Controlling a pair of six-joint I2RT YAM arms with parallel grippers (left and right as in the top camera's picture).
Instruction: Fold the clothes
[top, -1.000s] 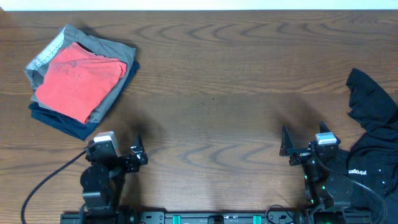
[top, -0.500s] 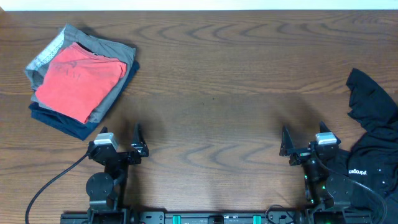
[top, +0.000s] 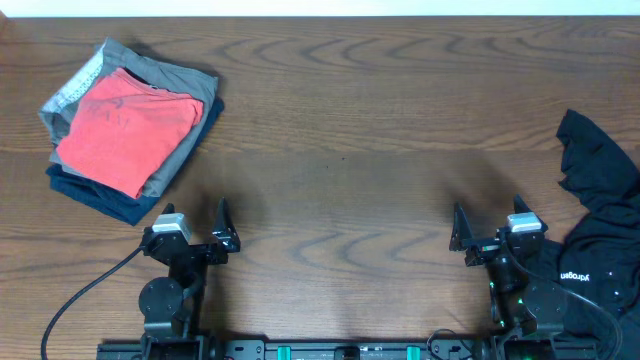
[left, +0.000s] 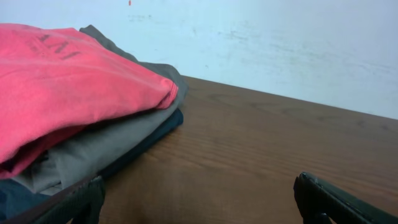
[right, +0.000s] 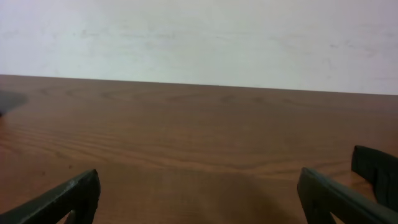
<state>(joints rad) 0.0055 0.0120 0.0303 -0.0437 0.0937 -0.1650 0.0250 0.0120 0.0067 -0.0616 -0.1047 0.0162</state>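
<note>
Left pincer (top: 195, 222) and right pincer (top: 487, 226) gape empty. The coral T-shirt (top: 125, 125) sits folded far left. The right should pinch the crumpled black garment (top: 600, 215) beside it by one edge, dragging it to mid-worktop (top: 350, 150).

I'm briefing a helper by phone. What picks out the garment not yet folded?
On the wooden table, look to the right edge. The black garment lies there crumpled, with small white print, unlike the neatly folded stack at the far left.

White print (top: 575, 275) on the black garment (top: 602, 195) reads 'ydrogen'
</note>
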